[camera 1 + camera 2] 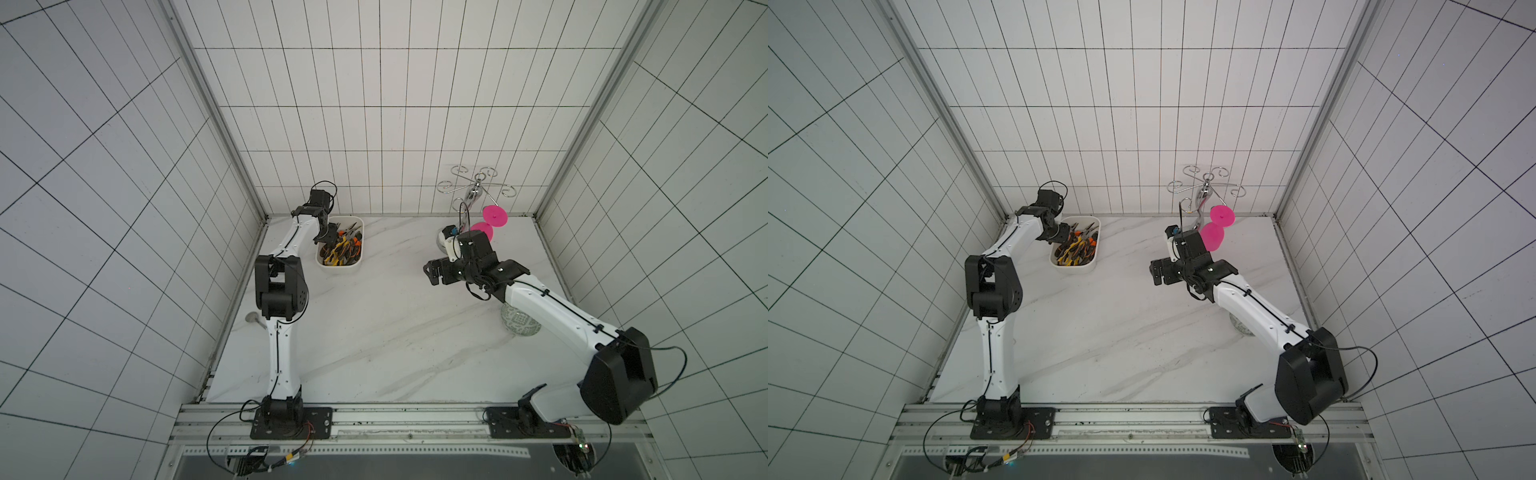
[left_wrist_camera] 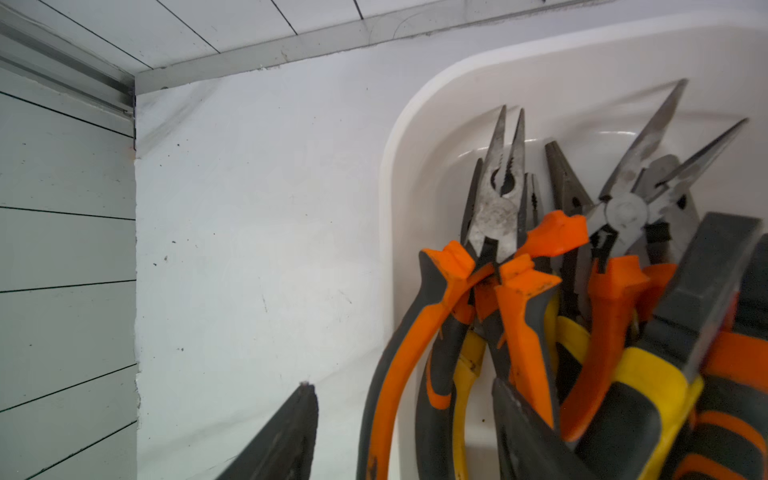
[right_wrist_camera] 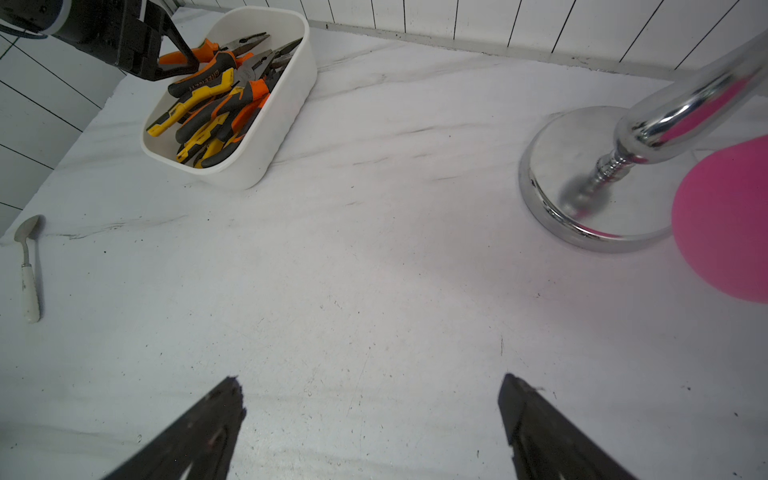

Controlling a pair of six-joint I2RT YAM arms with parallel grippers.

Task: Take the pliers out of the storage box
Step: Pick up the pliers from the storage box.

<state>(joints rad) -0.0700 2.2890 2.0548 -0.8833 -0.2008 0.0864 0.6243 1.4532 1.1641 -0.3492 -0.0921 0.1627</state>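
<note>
The left fingers (image 1: 330, 239) hang at the left long wall of the storage box (image 1: 338, 268), toward its far end, and this arm is plainly the nearer of the two. They stand partly spread, neither wide nor shut, and clamp nothing that I can see. In the left wrist view the outer finger (image 2: 291, 432) shows against bare counter (image 2: 249, 249) outside the box's rim. Whether it is beyond the wall or merely above it, I cannot tell. The inner finger (image 2: 523, 424) is down among the handles. Between the two runs one orange-and-black handle (image 2: 399, 365), with a visible gap on its outer side.

The pliers (image 3: 216, 87) lie heaped inside the box, and none shows on the counter. Their long axes follow the box's length, with steel noses at its far end and handles at its near end. The finger gap is set across that axis, so a squeeze should take a handle by its flanks. I judge the lift must then rise clear of the left wall, and tangled neighbours may drag along.

The right fingers (image 1: 430, 274) hang well to the right of the box, above bare counter. They are spread wide, empty, and aimed toward the box.
</note>
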